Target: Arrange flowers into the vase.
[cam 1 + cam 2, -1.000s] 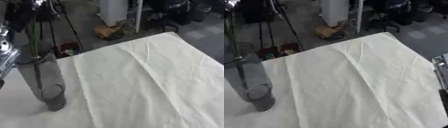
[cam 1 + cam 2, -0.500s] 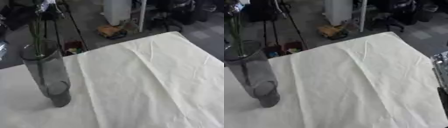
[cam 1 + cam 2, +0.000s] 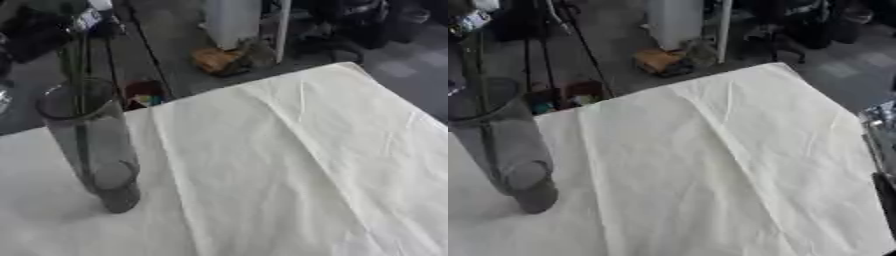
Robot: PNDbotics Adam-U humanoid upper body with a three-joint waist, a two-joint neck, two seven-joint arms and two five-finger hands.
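**Q:** Vase (image 3: pixel 92 145) — where does it stand, and do any fingers hold it?

**A:** At nine o'clock on the cloth-covered surface (image 3: pixel 297 165), upright, a tall smoky glass cylinder. Thin green flower stems (image 3: pixel 77 70) rise out of its mouth toward twelve o'clock and run out of view at the top. No fingers touch it.

**Q:** And the robot's hands?

**A:** A sliver of the right arm (image 3: pixel 878 145), silver and black, shows at three o'clock in the right eye view, at the cloth's edge. Whether its fingers are released or clenched cannot be told. The left hand is partly in view at the top left, by the flower stems.

**Q:** Beyond the surface?

**A:** At twelve o'clock, a cluttered floor (image 3: pixel 166 30) with a brown bundle (image 3: pixel 219 59).
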